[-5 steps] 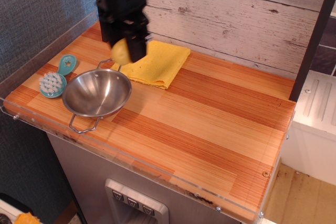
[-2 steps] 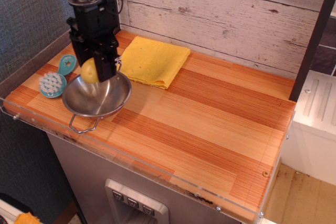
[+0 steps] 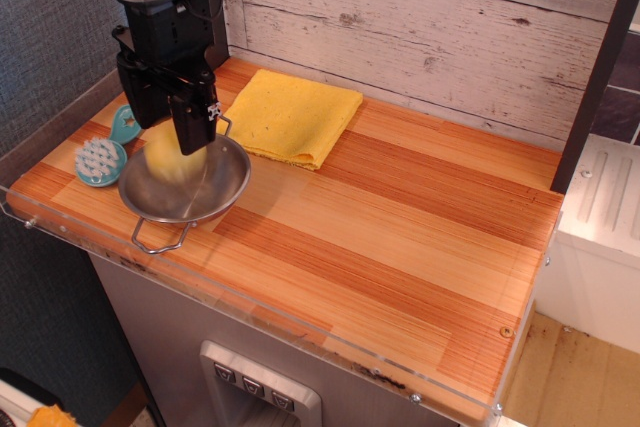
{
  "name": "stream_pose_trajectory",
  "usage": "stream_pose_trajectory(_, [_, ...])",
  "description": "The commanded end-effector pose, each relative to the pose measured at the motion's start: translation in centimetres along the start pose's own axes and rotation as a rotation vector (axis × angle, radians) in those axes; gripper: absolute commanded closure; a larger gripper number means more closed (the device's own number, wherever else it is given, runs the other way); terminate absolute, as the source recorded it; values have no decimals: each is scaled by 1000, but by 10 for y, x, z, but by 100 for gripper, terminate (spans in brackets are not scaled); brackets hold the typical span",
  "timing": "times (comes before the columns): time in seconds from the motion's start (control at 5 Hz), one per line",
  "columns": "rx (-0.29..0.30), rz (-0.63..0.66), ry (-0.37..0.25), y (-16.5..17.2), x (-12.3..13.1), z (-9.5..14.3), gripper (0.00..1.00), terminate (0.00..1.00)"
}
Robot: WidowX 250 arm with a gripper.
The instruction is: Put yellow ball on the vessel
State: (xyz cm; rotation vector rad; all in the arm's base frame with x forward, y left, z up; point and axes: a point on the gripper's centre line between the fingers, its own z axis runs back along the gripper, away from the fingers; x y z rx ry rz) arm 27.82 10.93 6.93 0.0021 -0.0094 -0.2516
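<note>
The small pale-yellow ball shows as a blurred smear inside the shiny round steel bowl w/ wire loop handles, at its back-left part. The black gripper hangs just above; its fingers stand apart, w/ the ball below them. If the ball touches the bowl wall, I cannot tell. Arm's top is cut off. A teal brush w/ white bristles lies just left of the bowl, a flat folded yellow cloth behind.

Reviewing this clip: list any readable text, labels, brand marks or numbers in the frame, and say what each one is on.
No readable text anywhere in this view.
End effector: a small pale patch on its front, too small to read.
Teal brush: a small cut-out shape in the handle, no lettering.
Panel below the counter: button-like squares, markings too blurred to read.
Yellow ball, vessel and yellow cloth: no markings.
</note>
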Motion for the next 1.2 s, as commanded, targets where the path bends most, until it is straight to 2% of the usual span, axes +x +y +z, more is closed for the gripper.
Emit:
stream_pose_trajectory(0.0, [65, 64, -45, 20, 13, 40, 0, 0])
stream_pose_trajectory(0.2, [57, 161, -42, 33, 29, 52, 0, 0])
stream_pose_trajectory(0.4, [35, 196, -45, 40, 42, 55, 0, 0])
stream_pose_trajectory(0.6, [-4, 179, -49, 40, 49, 51, 0, 0])
stream_pose_trajectory(0.8, [-4, 179, -49, 40, 49, 51, 0, 0])
stream_pose_trajectory(1.0, [-4, 179, -49, 40, 49, 51, 0, 100])
